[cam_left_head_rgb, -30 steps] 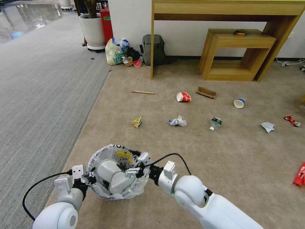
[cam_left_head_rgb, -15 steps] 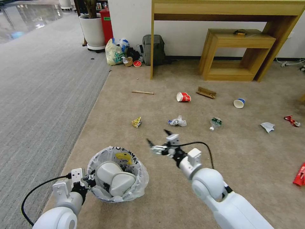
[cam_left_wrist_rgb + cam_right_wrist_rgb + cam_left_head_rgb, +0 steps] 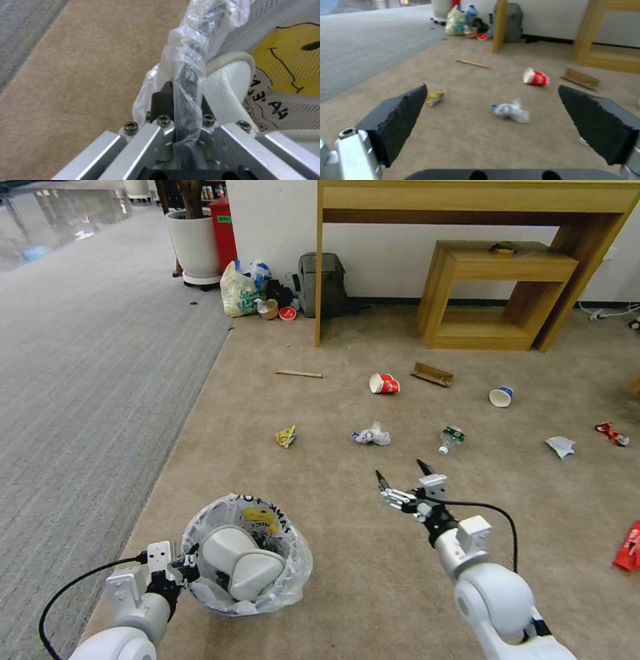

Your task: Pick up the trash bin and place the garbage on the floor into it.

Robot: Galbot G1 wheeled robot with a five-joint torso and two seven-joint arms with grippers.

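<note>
The trash bin (image 3: pixel 293 573), black with a crinkly printed bag, stands on the beige floor (image 3: pixel 347 553) at the near left, two white slippers (image 3: pixel 237 563) inside it. My left gripper (image 3: pixel 185 567) is shut on its rim; the left wrist view shows the left gripper (image 3: pixel 183 96) pinching rim (image 3: pixel 188 57) and bag beside a slipper (image 3: pixel 226 82). My right gripper (image 3: pixel 400 470) hovers open and empty right of the bin. Ahead lie a yellow wrapper (image 3: pixel 286 436), crumpled plastic (image 3: pixel 372 435), crushed bottle (image 3: pixel 452 439), red cup (image 3: pixel 385 383) and stick (image 3: pixel 299 374). The right gripper (image 3: pixel 491 87) faces the crumpled plastic (image 3: pixel 511 112).
Farther off lie a cardboard scrap (image 3: pixel 433 374), blue cup (image 3: pixel 501 396), white paper (image 3: pixel 561 446) and red wrappers (image 3: pixel 630 547). A wooden desk (image 3: pixel 317 267) and low shelf (image 3: pixel 500 293) stand at the back wall, with a grey backpack (image 3: pixel 322 283) and shopping bag (image 3: pixel 239 290). Grey ribbed carpet (image 3: pixel 87 380) runs along the left.
My right gripper has come away from the bin and swung forward and to the right, open. The bin and left gripper have barely shifted.
</note>
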